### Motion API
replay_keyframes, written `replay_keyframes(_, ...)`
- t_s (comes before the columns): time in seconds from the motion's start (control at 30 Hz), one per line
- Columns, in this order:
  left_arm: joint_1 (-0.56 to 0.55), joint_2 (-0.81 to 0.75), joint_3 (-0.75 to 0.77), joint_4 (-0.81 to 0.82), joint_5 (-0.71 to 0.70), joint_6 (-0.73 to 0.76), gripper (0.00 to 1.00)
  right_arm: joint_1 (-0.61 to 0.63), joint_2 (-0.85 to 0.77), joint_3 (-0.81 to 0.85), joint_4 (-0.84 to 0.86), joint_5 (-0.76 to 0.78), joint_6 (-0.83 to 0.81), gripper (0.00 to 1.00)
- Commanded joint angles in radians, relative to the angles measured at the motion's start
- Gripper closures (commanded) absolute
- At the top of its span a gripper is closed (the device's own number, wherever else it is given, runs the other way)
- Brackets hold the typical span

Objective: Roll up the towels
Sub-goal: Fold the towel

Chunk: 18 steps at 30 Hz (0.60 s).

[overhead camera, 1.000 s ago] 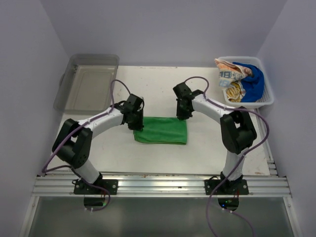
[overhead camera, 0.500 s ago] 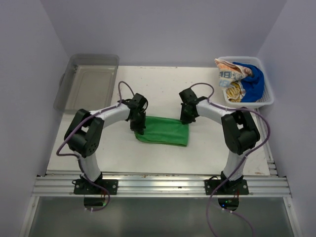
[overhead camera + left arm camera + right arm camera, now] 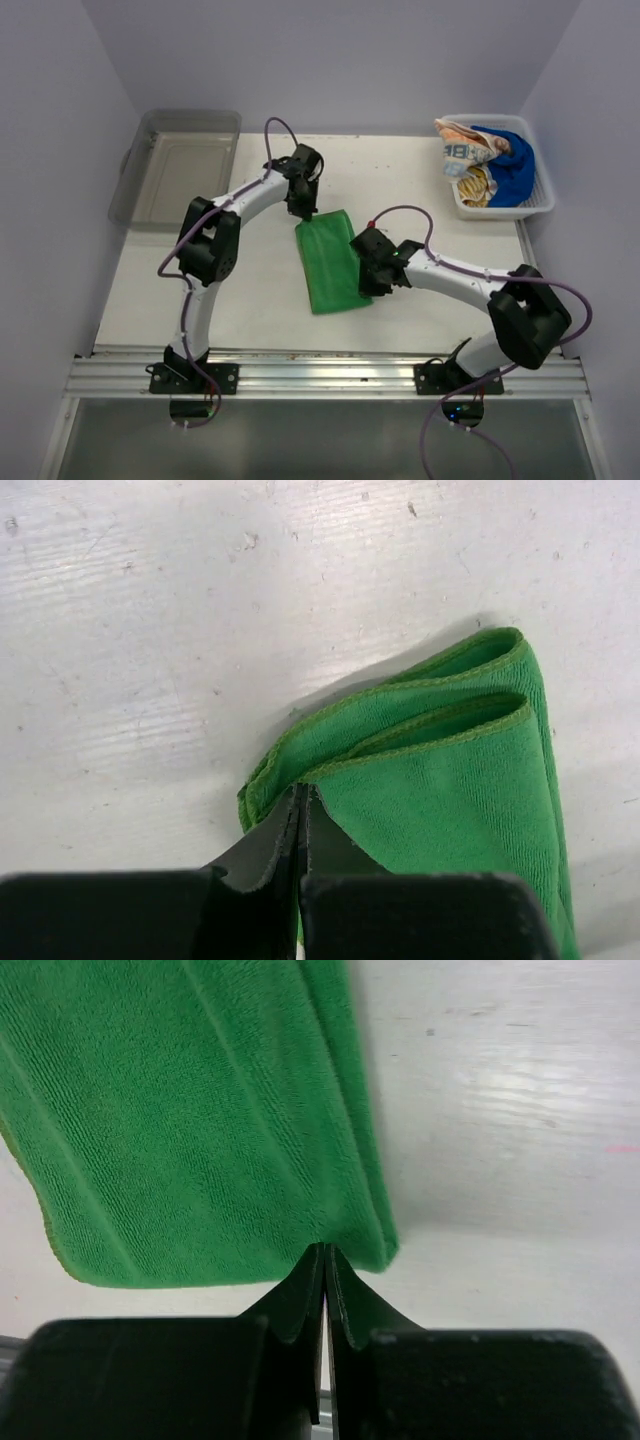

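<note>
Mid-bench [image 3: 250, 290]: a folded bright green cloth towel [image 3: 328, 262], long side running near to far. The left fingers [image 3: 300, 798] are pinched closed on its far corner and the right fingers [image 3: 320, 1258] on its near right corner. A clear plastic bin [image 3: 180, 165] stands far left; far right, a white slotted basket [image 3: 540, 205] holds the orange-and-white towel [image 3: 462, 148], deep blue towel [image 3: 512, 165] and yellow-tan towel [image 3: 476, 185] — well apart from the arms.

White worktop [image 3: 250, 290], scuffed and dotted with little dark specks. Lying flat near the middle is the green towel [image 3: 330, 262], folded into a long strip and running from far to near at a slight slant, its stacked edges showing at the far corner. Up at the far-left corner sits a clear plastic bin [image 3: 175, 180], well apart from the towel. At the far-right corner, a white basket [image 3: 500, 210] hangs a little past the worktop's right edge.
</note>
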Motion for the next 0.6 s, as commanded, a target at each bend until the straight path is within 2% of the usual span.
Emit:
replay_keyframes(0.0,0.010,-0.101,-0.022,0.021,-0.022,0.030,1.00,-0.020,-0.089,0.083,-0.086,0.109,0.043,0.94)
replay_keyframes(0.13,0.009,-0.196,-0.154,0.082,0.057,0.016,1.00,-0.043,0.029,0.243,-0.123,0.126,-0.078,0.94)
replay_keyframes(0.3,0.009,-0.221,-0.290,0.128,0.105,-0.009,1.00,-0.095,0.179,0.400,-0.100,0.069,-0.160,0.95)
replay_keyframes(0.57,0.018,-0.162,-0.277,0.148,0.103,-0.006,1.00,-0.174,0.466,0.696,-0.113,-0.015,-0.235,0.96)
